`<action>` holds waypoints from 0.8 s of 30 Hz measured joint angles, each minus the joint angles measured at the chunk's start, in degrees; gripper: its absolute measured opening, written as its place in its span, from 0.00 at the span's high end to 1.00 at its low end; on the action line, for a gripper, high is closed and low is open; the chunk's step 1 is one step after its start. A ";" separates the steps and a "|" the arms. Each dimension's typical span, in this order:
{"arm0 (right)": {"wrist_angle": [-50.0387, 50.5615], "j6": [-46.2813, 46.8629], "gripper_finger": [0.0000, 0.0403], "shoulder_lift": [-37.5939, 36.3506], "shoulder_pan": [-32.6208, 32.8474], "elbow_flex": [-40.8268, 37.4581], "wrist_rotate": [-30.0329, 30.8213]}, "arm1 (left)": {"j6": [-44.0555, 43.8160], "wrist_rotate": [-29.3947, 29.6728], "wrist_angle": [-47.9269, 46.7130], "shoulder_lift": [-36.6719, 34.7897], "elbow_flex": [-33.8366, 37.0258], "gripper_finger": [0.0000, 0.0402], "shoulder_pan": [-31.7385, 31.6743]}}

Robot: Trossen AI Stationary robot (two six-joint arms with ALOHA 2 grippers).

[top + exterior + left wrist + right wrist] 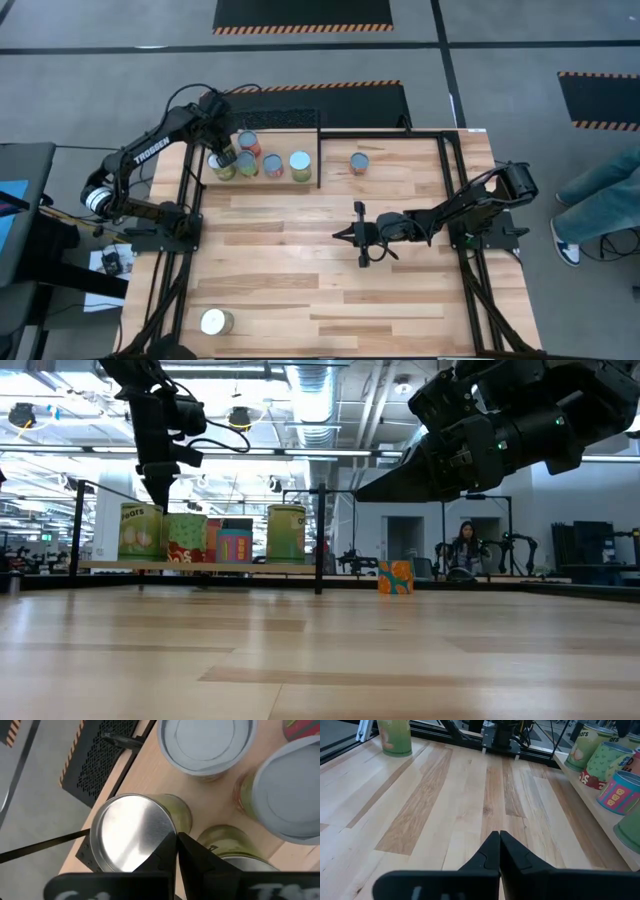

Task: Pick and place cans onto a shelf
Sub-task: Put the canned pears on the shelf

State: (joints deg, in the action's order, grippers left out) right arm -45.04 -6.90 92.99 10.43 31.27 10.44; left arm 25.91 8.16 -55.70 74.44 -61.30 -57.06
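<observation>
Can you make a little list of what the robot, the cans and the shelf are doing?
shelf: six cans on it
can off shelf, far side: one, on table
can near front corner: one
left gripper: shut, above the shelf's cans
right gripper: shut, empty, over mid-table

This is a robotics lab or industrial test hall. A light-wood surface (330,250) sits in a black metal frame on a grey concrete floor (520,40) marked with black-and-orange hazard-striped mats (303,14). Behind it, exposed ceiling ducts (310,385) and strip lights hang over more robot stations, where a person (465,550) sits.
</observation>
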 joint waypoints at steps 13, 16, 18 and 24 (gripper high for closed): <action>0.00 -0.02 0.96 0.00 -0.01 0.02 0.00 | -0.07 -1.21 -0.13 -0.29 0.00 1.00 -0.02; 0.00 -0.02 0.96 0.00 0.00 0.00 0.00 | -0.46 -2.19 -0.37 -0.33 0.00 1.00 -0.01; 0.00 0.00 0.96 0.00 0.01 0.00 0.00 | -1.43 -2.15 -0.37 -0.33 0.00 1.00 -0.01; 0.00 0.00 0.95 0.00 0.01 0.01 0.00 | -1.64 -1.58 -0.39 -0.33 0.00 1.00 0.00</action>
State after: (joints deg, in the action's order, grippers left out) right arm -45.04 -6.90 92.99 10.44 31.28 10.44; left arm 24.27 6.58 -56.10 74.11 -61.30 -57.06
